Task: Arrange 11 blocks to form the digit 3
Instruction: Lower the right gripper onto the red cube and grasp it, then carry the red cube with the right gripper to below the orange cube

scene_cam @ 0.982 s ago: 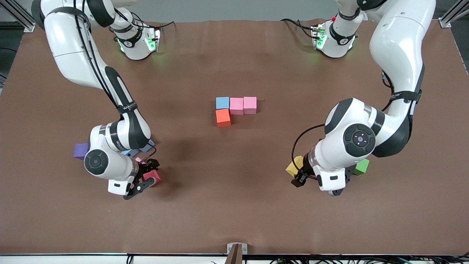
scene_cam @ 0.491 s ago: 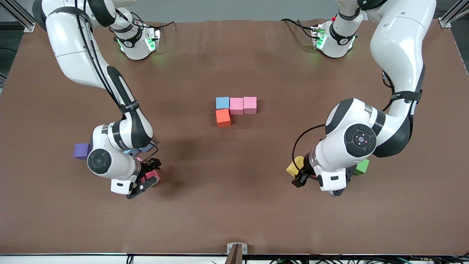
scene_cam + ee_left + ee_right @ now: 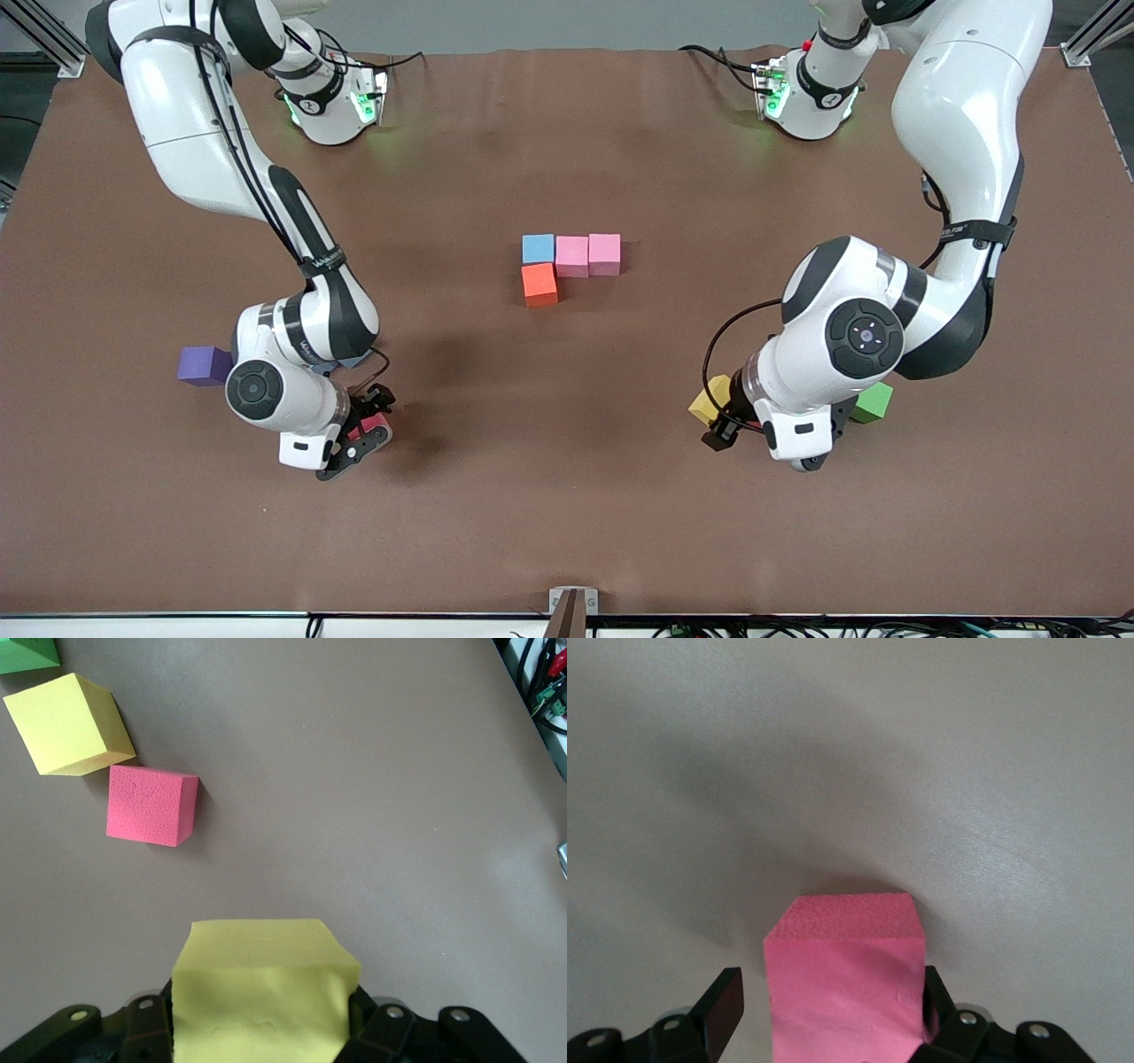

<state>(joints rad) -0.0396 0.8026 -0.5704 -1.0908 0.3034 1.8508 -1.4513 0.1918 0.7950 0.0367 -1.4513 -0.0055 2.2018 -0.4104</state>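
Four blocks sit touching in the middle of the worktop (image 3: pixel 567 496): a blue block (image 3: pixel 538 249), two pink blocks (image 3: pixel 588 255) in a row, and an orange block (image 3: pixel 539 284) nearer the camera. Seven more are still needed. The left hand (image 3: pixel 261 1028) pinches a yellow block (image 3: pixel 261 992). The right hand (image 3: pixel 833 1010) sits around a hot pink block (image 3: pixel 846 979), with a gap still showing on one side.

Light-blue (image 3: pixel 538 248), two pink (image 3: pixel 588 254), touching in a row; orange (image 3: pixel 539 284) adjoining light-blue.
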